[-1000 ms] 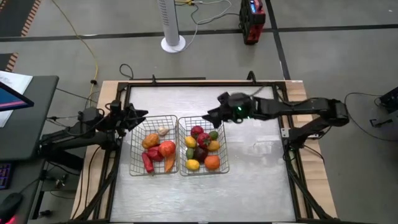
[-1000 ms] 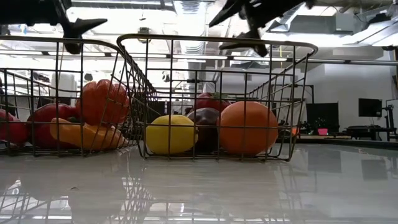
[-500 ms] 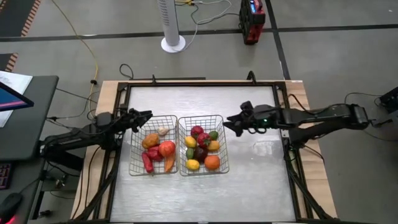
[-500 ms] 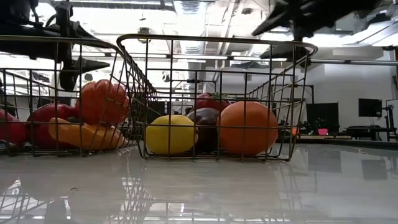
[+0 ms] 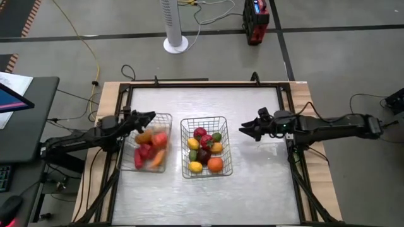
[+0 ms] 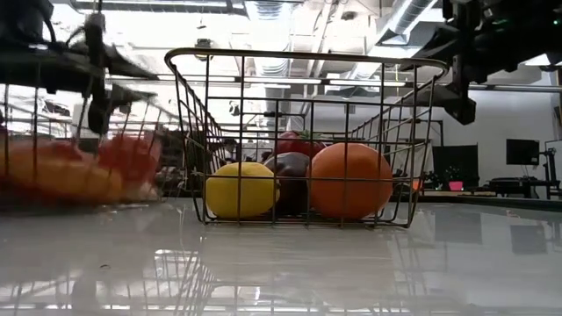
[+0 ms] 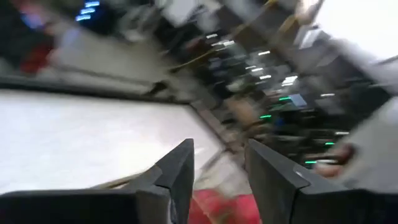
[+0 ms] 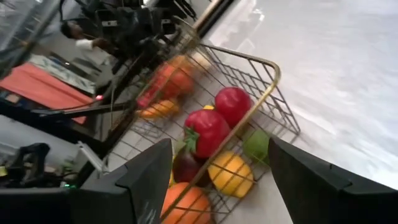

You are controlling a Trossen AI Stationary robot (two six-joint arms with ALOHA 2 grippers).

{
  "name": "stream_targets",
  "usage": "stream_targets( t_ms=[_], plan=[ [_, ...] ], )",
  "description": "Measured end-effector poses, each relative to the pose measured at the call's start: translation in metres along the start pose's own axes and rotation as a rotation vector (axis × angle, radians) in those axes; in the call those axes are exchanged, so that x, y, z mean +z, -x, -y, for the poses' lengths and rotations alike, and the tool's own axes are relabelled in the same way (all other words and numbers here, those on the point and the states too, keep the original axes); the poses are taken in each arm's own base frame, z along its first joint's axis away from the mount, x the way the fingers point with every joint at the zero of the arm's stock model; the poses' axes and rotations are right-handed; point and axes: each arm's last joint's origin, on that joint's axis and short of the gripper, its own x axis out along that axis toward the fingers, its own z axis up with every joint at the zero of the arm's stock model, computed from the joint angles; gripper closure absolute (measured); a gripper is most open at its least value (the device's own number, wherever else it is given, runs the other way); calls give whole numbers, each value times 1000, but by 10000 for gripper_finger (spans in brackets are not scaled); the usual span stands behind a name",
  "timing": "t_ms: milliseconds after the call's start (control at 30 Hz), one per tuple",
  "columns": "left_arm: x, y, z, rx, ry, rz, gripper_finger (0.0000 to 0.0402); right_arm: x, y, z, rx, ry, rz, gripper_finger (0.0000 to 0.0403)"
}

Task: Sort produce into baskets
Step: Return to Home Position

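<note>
Two wire baskets stand on the table. The left basket (image 5: 150, 144) holds red, orange and whitish produce and shows blurred; it also shows in the low view (image 6: 79, 167). The right basket (image 5: 203, 118) holds red, yellow, green and orange produce (image 5: 203, 151), also seen in the right wrist view (image 8: 208, 130). My left gripper (image 5: 150, 117) is at the left basket's far rim, its fingers a little apart (image 7: 219, 162). My right gripper (image 5: 243, 130) is open and empty, to the right of the right basket. My left gripper is at the far rim of the left basket (image 5: 154, 115), coming level from the table's left. A rim wire (image 7: 121, 182) runs up to one finger, with red produce showing below the gap. Blur hides whether a finger hooks the rim or only lies against it.
A raised dark frame (image 5: 202, 83) runs round the table. Bare tabletop lies near the front edge (image 5: 202, 195) and at the far side. Off the table are a white fan stand (image 5: 175, 43), a red device (image 5: 255, 25) and a monitor (image 5: 12, 101).
My right gripper has drawn back from above the right basket toward the table's right edge, staying open. My left gripper has come down to the left basket's far rim. The left basket, with its produce, has slid toward the table's left edge.
</note>
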Motion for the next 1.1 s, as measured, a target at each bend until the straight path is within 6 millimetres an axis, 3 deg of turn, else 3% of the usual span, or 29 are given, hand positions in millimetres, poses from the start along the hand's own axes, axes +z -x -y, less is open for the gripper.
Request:
stream_targets(
  t_ms=[467,733,1100],
  plan=[
    [0,1,8,-183,24,-106,312,6,8,1,17,41,44,112],
    [0,1,10,-195,22,-103,330,6,7,2,25,51,41,112],
    [-13,2,17,-154,-35,-130,381,-28,7,39,60,-90,58,112]
  ],
)
